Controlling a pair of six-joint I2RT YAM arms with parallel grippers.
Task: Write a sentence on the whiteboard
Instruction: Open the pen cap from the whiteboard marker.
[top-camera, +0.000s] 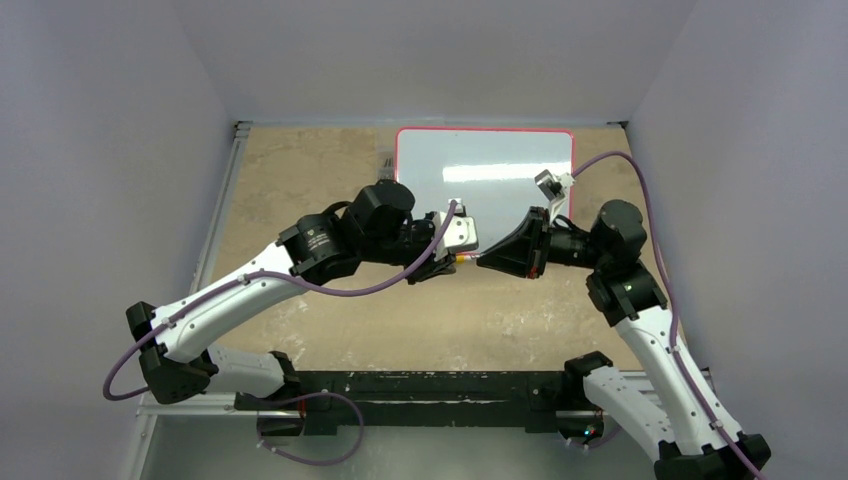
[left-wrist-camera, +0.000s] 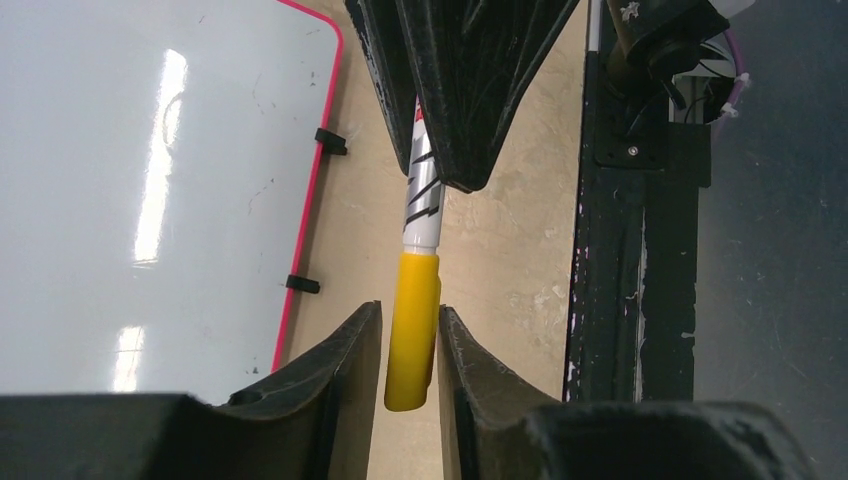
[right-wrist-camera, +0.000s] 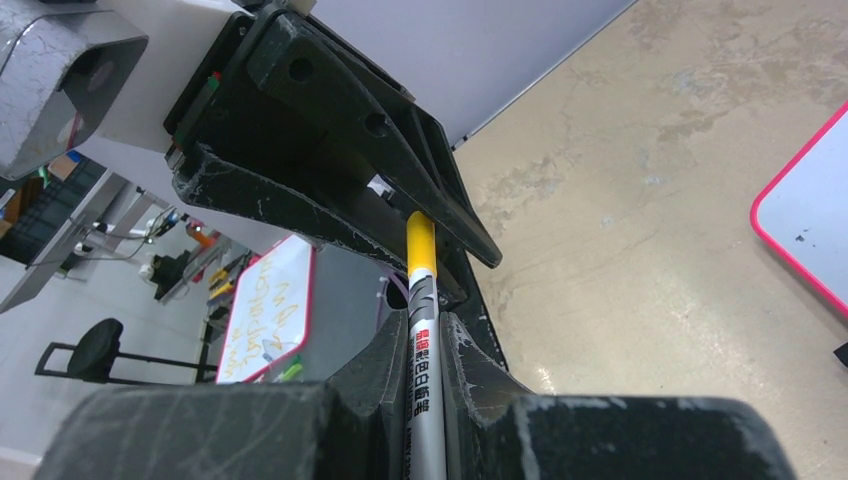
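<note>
Your arms reach inward and meet tip to tip over the table (top-camera: 330, 190), just in front of the whiteboard (top-camera: 485, 165). Your right gripper (right-wrist-camera: 425, 325) is clamped on the marker (left-wrist-camera: 423, 200). Your left gripper (left-wrist-camera: 408, 312) closely flanks the yellow cap (left-wrist-camera: 413, 340), but the view doesn't show whether it pinches it.
</note>
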